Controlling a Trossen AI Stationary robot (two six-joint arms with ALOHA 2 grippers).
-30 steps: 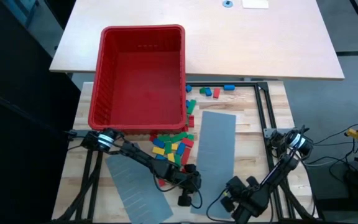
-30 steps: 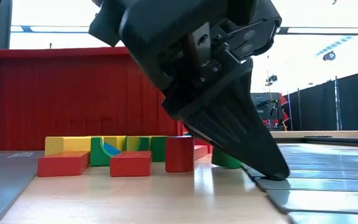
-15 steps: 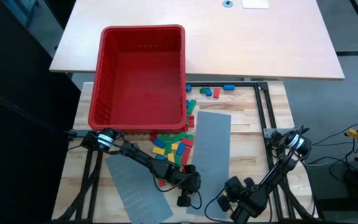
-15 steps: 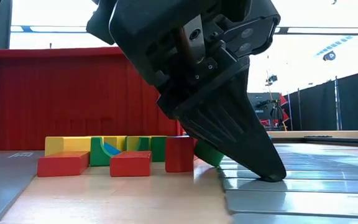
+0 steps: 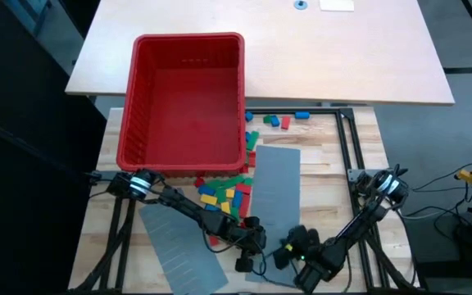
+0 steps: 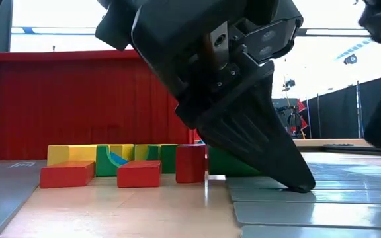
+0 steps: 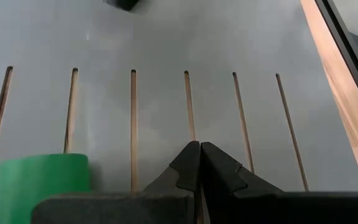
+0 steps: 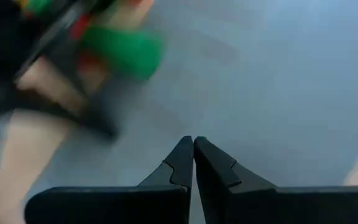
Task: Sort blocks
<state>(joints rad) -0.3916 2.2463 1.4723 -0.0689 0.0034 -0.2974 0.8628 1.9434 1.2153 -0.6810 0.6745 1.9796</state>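
Here both grippers sit low at the table's near edge, on the grey panel (image 5: 273, 197) beside the blocks (image 5: 226, 193). My left gripper (image 5: 251, 238) has its fingers pressed together, tip down on the slotted panel; my right gripper (image 5: 289, 246) is just beside it, fingers likewise closed and holding nothing. The blocks lie heaped between the red bin (image 5: 185, 98) and the panel, with a few more (image 5: 279, 120) scattered near the bin's right side. No block is in hand, so I judge sorting has barely begun. Next, I would open one gripper and line it over a single block at the heap's edge.
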